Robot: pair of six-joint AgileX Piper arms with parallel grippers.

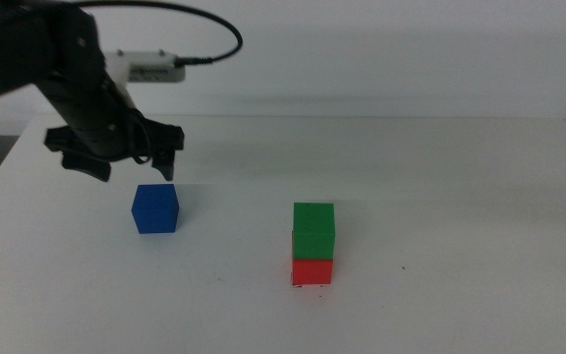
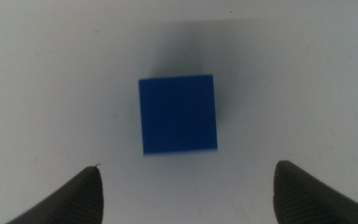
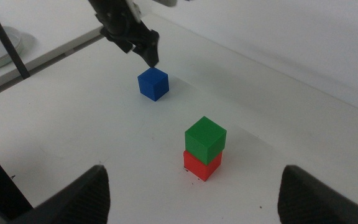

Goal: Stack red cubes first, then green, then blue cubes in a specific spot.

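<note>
The white worktop (image 1: 440,177) carries two things directly: the blue cube (image 1: 155,208), standing alone toward the left, and the red cube (image 1: 311,271), well apart to its right, near the middle, with the green cube (image 1: 313,231) stacked on top.

The left arm (image 1: 82,84) is matte black with a white module (image 1: 150,67) and a black cable (image 1: 204,29).
</note>
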